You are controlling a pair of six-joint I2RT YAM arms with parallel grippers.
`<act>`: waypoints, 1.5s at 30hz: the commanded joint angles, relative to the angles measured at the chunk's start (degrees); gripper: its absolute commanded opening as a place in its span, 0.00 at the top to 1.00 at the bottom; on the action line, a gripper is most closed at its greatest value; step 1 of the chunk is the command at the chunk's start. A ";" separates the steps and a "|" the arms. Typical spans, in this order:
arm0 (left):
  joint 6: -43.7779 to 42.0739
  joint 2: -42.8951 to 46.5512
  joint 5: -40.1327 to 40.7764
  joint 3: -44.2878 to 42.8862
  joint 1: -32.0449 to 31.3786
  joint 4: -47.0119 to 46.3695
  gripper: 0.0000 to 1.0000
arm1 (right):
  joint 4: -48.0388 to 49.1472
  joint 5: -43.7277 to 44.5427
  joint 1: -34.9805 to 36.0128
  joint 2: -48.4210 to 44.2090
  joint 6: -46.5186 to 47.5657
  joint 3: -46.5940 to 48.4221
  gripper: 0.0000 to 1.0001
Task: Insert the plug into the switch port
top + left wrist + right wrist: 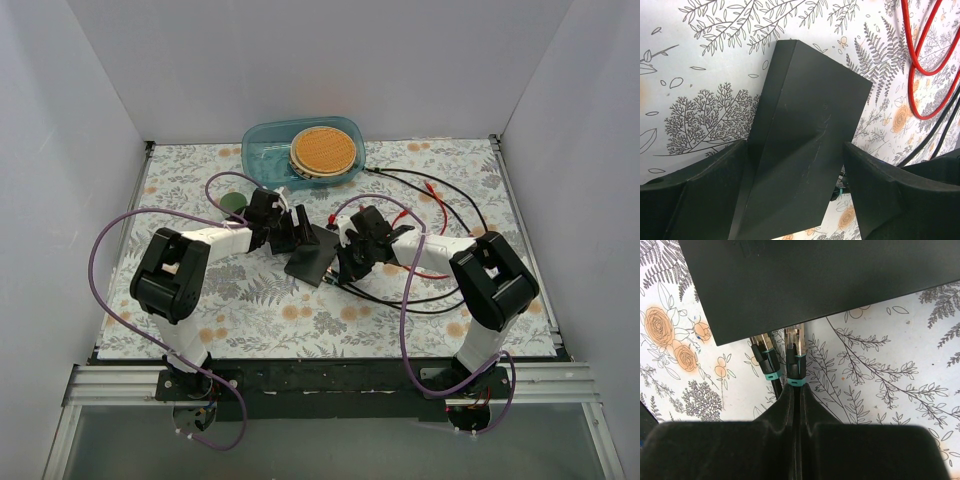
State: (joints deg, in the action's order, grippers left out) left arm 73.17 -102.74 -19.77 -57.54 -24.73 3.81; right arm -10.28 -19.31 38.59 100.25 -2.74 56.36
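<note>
The switch [312,256] is a flat black box lying mid-table. My left gripper [290,235] reaches it from the left. In the left wrist view its fingers [705,190] stand either side of the switch [805,140] and press on its long sides. My right gripper [356,250] reaches from the right, shut on the cable just behind a black plug with a teal band [795,362]. The plug's metal tip sits at the switch's edge [790,285]; the port itself is hidden under that edge. A second identical plug [765,360] sits just left of it, tip at the same edge.
A blue tub [262,150] holding a round orange disc [323,150] stands at the back. A dark green round object [235,203] lies behind the left gripper. Red and black cables [440,200] loop over the right half of the mat. White walls enclose the table.
</note>
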 commanded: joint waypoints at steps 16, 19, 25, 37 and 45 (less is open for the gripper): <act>-1.62 2.72 -12.04 0.23 -1.55 -0.65 0.25 | 8.61 -1.78 0.17 0.12 4.94 1.65 0.99; -1.36 2.89 -12.57 0.32 -1.90 -0.48 0.26 | 9.14 -1.78 0.17 0.65 4.68 2.18 0.99; -0.66 3.16 -13.80 0.94 -2.60 -0.47 0.26 | 12.82 -1.26 0.17 0.48 3.36 1.21 0.99; 1.72 1.31 -18.55 1.82 -3.66 1.28 0.32 | 21.53 0.68 0.17 -1.37 1.78 -2.74 0.99; 2.42 2.28 -19.52 3.04 -4.71 1.90 0.34 | 24.52 0.85 0.08 -1.63 0.81 -2.66 0.99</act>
State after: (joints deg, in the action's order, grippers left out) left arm 70.78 -102.69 -23.33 -56.14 -24.38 2.09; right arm -2.74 -21.56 38.59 99.37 -1.19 52.60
